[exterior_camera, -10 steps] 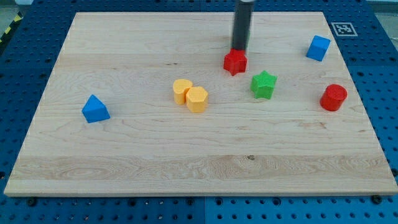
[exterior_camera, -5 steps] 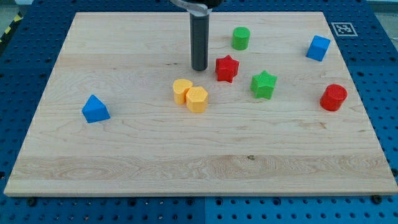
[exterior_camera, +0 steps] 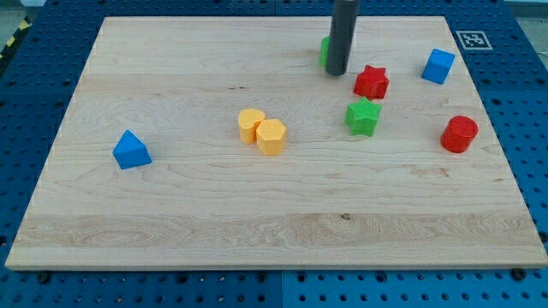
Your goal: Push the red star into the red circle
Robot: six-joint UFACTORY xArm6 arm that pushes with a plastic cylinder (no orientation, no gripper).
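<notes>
The red star lies in the upper right part of the wooden board. The red circle stands near the right edge, lower right of the star and well apart from it. My tip is just to the star's upper left, a small gap between them. The rod hides most of a green circle behind it. A green star lies just below the red star.
A blue cube sits at the upper right. A yellow heart and a yellow hexagon touch near the middle. A blue triangle lies at the left.
The red star has moved right and slightly up, from left of the green star to above it. My tip went from the star's left to its upper left, now covering the green circle.
</notes>
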